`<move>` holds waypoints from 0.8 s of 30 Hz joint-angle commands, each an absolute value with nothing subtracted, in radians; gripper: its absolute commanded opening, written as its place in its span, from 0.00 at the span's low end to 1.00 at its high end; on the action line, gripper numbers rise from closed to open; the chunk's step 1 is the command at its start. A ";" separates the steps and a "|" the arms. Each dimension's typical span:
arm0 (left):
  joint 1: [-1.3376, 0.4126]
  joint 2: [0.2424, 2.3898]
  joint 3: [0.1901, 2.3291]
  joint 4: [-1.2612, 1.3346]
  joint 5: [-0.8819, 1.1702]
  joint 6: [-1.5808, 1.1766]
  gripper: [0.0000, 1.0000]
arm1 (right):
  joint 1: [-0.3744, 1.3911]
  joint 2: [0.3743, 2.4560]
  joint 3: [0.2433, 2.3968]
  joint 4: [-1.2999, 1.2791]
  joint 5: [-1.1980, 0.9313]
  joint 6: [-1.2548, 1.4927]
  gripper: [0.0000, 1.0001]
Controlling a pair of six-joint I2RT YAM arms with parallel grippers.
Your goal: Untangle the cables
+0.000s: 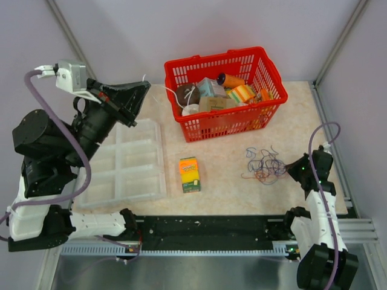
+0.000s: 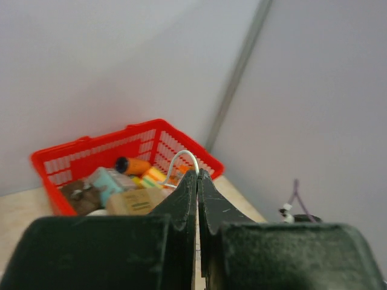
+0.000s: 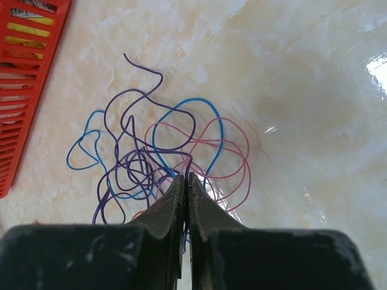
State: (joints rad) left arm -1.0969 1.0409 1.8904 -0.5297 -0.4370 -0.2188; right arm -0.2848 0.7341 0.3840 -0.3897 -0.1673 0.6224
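Observation:
The cables (image 1: 264,164) lie as a small tangle of thin blue, purple and pink strands on the table's right side, filling the middle of the right wrist view (image 3: 157,151). My right gripper (image 1: 291,168) sits at the tangle's right edge. Its jaws (image 3: 185,176) are shut, with a purple strand (image 3: 192,158) running down between them. My left gripper (image 1: 147,84) is raised at the back left, pointing toward the basket. It is shut (image 2: 198,172), and a thin white wire (image 2: 181,154) arcs out of its tips.
A red basket (image 1: 225,60) full of small items stands at the back centre; its wall (image 3: 24,90) shows left of the tangle. A clear plastic compartment tray (image 1: 130,160) lies at the left. A small green and orange box (image 1: 190,174) stands in the middle.

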 commanded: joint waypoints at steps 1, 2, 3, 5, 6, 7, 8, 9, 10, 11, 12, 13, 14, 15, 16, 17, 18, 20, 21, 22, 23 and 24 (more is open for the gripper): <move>-1.098 1.117 2.041 -0.577 -0.763 0.056 0.00 | -0.293 0.723 0.383 -0.354 -0.175 0.588 0.01; -1.097 1.129 2.052 -0.581 -0.808 0.110 0.00 | -0.293 0.723 0.383 -0.354 -0.175 0.586 0.01; -1.097 1.132 2.043 -0.565 -0.868 0.164 0.00 | -0.293 0.723 0.382 -0.353 -0.176 0.584 0.01; -1.089 1.123 1.987 -0.482 -0.980 0.262 0.00 | -0.293 0.726 0.376 -0.345 -0.181 0.586 0.01; -1.068 1.112 1.939 -0.430 -1.000 0.296 0.00 | -0.293 0.724 0.374 -0.342 -0.183 0.587 0.01; -1.037 1.102 1.889 -0.378 -1.005 0.334 0.00 | -0.291 0.724 0.373 -0.338 -0.186 0.588 0.01; -0.988 1.103 1.838 -0.326 -0.996 0.366 0.00 | -0.293 0.724 0.370 -0.331 -0.190 0.588 0.01; -0.917 1.121 1.821 -0.331 -0.955 0.341 0.00 | -0.291 0.724 0.364 -0.322 -0.193 0.588 0.01; -0.796 1.162 1.851 -0.433 -0.862 0.218 0.00 | -0.291 0.726 0.359 -0.316 -0.195 0.591 0.01; -0.662 1.204 1.899 -0.550 -0.721 0.108 0.00 | -0.291 0.729 0.354 -0.311 -0.196 0.589 0.01; -0.552 1.247 1.922 -0.613 -0.586 0.027 0.00 | -0.293 0.732 0.351 -0.308 -0.204 0.589 0.01; -0.499 1.287 1.928 -0.627 -0.559 -0.024 0.00 | -0.293 0.733 0.351 -0.307 -0.215 0.586 0.01; -0.470 1.302 1.927 -0.620 -0.560 -0.047 0.00 | -0.293 0.735 0.354 -0.305 -0.224 0.586 0.01; -0.438 1.311 1.921 -0.614 -0.557 -0.076 0.00 | -0.291 0.733 0.354 -0.305 -0.229 0.583 0.01; -0.408 1.309 1.907 -0.603 -0.549 -0.106 0.00 | -0.293 0.730 0.354 -0.305 -0.230 0.584 0.01; -0.385 1.304 1.899 -0.592 -0.535 -0.141 0.00 | -0.293 0.727 0.351 -0.302 -0.230 0.583 0.01; -0.362 1.301 1.895 -0.578 -0.520 -0.161 0.00 | -0.291 0.726 0.351 -0.299 -0.227 0.583 0.01; -0.327 1.310 1.934 -0.584 -0.497 -0.207 0.00 | -0.293 0.729 0.350 -0.292 -0.230 0.584 0.01; -0.315 1.321 1.977 -0.598 -0.494 -0.218 0.00 | -0.293 0.732 0.348 -0.291 -0.235 0.581 0.01; -0.305 1.333 2.018 -0.606 -0.497 -0.224 0.00 | -0.291 0.736 0.348 -0.285 -0.241 0.583 0.01; -0.293 1.345 2.052 -0.610 -0.497 -0.229 0.00 | -0.293 0.741 0.345 -0.281 -0.250 0.583 0.01; -0.281 1.356 2.090 -0.617 -0.495 -0.233 0.00 | -0.293 0.745 0.342 -0.275 -0.258 0.583 0.01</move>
State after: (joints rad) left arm -0.3218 1.3792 1.9232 -0.6590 -0.5354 -0.1421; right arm -0.2848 0.7353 0.3531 -0.3313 -0.2237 0.6014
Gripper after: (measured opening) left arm 0.009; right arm 0.010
